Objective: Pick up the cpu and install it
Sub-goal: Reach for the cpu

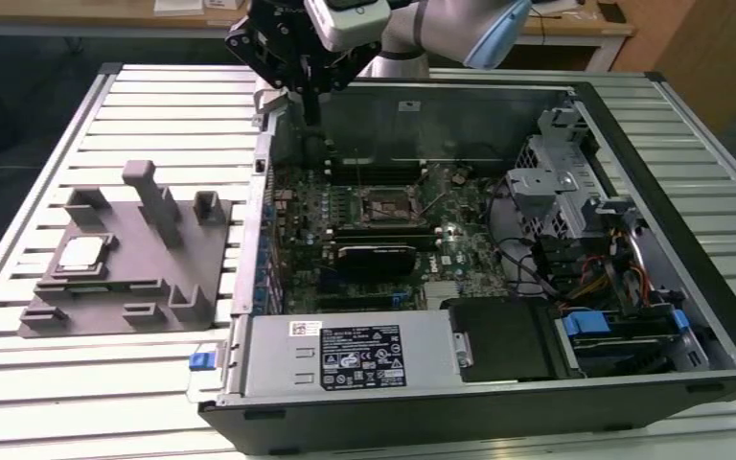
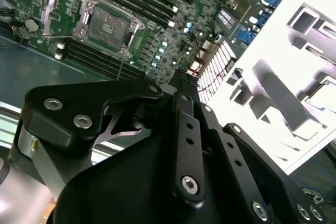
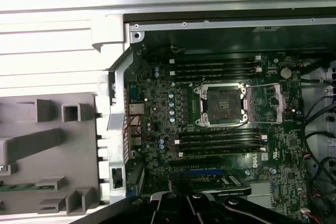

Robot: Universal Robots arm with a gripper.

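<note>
Top edge of exterior view cuts off arm [image 1: 471, 29]. In second wrist view, gripper [image 2: 182, 77] body covers much of lower frame. Grey fixture [image 3: 47, 150] [image 2: 283, 98] runs out of frame in both wrist views. Board labels too small to tell.

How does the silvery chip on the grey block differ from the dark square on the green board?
The cpu is pale silver; the socket is dark, metal-framed. The cpu lies on the grey fixture, the socket inside the computer case. Both are square.
</note>
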